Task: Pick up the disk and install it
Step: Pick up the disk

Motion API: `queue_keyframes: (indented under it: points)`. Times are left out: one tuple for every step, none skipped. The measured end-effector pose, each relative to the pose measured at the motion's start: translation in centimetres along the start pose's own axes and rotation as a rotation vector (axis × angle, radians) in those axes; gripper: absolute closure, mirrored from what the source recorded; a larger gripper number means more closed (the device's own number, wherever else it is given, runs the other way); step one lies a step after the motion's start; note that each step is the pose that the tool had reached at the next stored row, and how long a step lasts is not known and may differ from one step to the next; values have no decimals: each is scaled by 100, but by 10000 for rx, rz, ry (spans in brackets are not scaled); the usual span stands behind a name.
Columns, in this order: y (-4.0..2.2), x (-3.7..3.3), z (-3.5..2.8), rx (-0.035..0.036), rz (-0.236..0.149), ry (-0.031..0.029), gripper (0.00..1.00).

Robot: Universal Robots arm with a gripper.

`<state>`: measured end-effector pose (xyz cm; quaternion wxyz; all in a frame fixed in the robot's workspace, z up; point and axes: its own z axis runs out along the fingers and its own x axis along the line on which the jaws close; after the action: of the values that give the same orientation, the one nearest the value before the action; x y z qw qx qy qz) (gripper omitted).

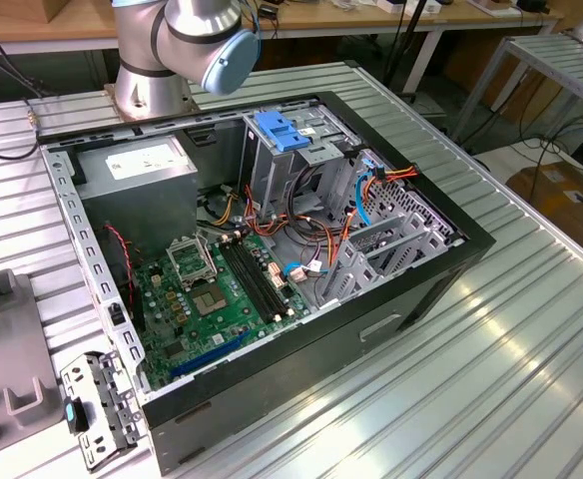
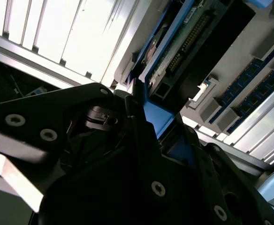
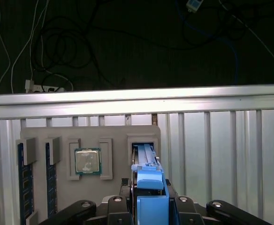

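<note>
In the exterior view, the open black metal computer case (image 1: 272, 259) sits mid-frame on the ribbed desk (image 1: 511, 339), with cables crowding its grey drive cage (image 1: 301, 160). In the first wrist view, the jaws seem clenched on the blue-framed black disk (image 3: 148, 176), which stands in a tight slot of the grey plastic tray (image 3: 113, 136); a tilted pull could wedge it. In the second wrist view, the disk (image 2: 184, 42) leaves the jaws no spare room.

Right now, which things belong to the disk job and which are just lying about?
Job: the disk, the hand closed on it, the open computer case.
Lying about: the processor chip, the memory sticks.
</note>
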<state>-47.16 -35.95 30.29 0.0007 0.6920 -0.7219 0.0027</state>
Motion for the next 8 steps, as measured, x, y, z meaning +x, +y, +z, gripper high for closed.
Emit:
queue_keyframes:
  points:
    - [0, 0, -13, 0, 0, 0, 63]
    - [0, 0, -27, 1, 0, 0, 63]
    - [0, 0, -40, 3, 0, 0, 63]
    - [0, 0, -50, 5, 0, 0, 63]
    - [0, 0, -64, 7, 0, -1, 63]
    - [0, 0, -77, 6, 0, 0, 63]
    - [0, 0, -89, 7, 0, 0, 63]
    - [0, 0, -104, 7, 0, 0, 63]
